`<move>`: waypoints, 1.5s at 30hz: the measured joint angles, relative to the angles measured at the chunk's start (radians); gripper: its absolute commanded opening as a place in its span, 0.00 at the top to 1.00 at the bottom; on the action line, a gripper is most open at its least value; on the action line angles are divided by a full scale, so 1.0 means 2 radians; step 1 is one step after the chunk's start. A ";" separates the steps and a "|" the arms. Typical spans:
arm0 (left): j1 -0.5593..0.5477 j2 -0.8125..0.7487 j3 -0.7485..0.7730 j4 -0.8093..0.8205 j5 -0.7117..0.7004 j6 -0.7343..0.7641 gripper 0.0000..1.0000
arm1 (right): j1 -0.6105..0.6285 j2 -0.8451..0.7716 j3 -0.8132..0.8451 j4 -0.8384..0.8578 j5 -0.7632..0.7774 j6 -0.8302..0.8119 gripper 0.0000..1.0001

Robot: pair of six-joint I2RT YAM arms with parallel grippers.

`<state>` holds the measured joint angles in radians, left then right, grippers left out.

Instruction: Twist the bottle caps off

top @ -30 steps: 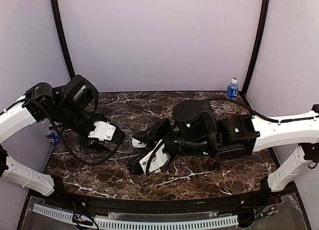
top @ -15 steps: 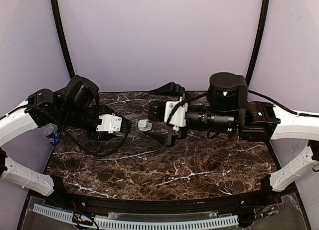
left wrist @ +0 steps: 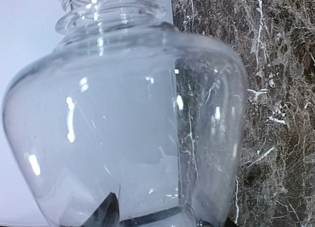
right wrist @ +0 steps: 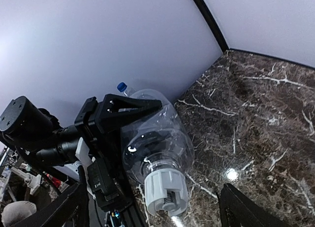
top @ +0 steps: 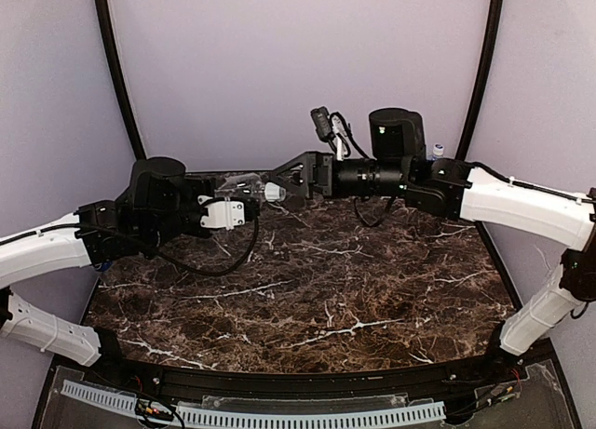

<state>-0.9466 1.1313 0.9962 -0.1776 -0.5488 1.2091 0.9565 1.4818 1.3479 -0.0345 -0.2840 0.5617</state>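
A plain clear bottle (top: 244, 183) lies level in the air above the back of the table, my left gripper (top: 233, 198) shut on its body. Its white cap (top: 272, 194) points right and sits on the neck. My right gripper (top: 283, 183) is open, a finger on either side of the cap without touching. In the right wrist view the cap (right wrist: 167, 190) faces the camera between the spread fingers (right wrist: 246, 210), with the bottle (right wrist: 157, 138) behind it. The left wrist view is filled by the bottle's shoulder (left wrist: 123, 128); only finger tips (left wrist: 106, 212) show.
A second bottle's white cap (top: 437, 151) peeks out behind the right arm at the back right corner. A dark blue cap (right wrist: 121, 86) shows behind the left gripper (right wrist: 113, 118). The dark marble table (top: 307, 299) is enclosed by lilac walls and black corner posts (top: 480, 75).
Both arms rose a little higher and swung toward the back wall, carrying the bottle up. The right gripper opened and now straddles the cap.
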 measured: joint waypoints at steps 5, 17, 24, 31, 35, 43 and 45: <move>0.000 -0.002 -0.008 0.039 -0.016 0.024 0.60 | 0.000 0.036 0.010 0.007 -0.033 0.056 0.30; 0.000 -0.014 -0.011 0.055 -0.019 0.034 0.60 | -0.001 0.044 0.011 0.035 -0.052 0.092 0.69; 0.000 -0.014 -0.011 0.054 -0.020 0.035 0.60 | -0.002 0.048 0.011 0.042 -0.052 0.090 1.00; 0.000 -0.016 0.025 -0.041 0.020 -0.024 0.60 | 0.012 0.047 0.031 -0.003 -0.039 -0.045 1.00; 0.002 -0.016 0.104 -0.206 0.111 -0.080 0.60 | 0.059 0.021 0.027 -0.035 0.003 -0.236 1.00; -0.003 -0.012 0.165 -0.411 0.298 -0.118 0.62 | 0.193 -0.027 -0.024 -0.064 0.135 -0.647 1.00; -0.003 -0.003 0.165 -0.438 0.322 -0.119 0.62 | 0.212 -0.027 -0.035 -0.064 0.165 -0.725 1.00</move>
<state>-0.9535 1.1244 1.3262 -1.0538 0.0956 0.9718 1.3811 1.4284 1.2778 -0.1616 0.0467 -0.8879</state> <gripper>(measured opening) 0.506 0.295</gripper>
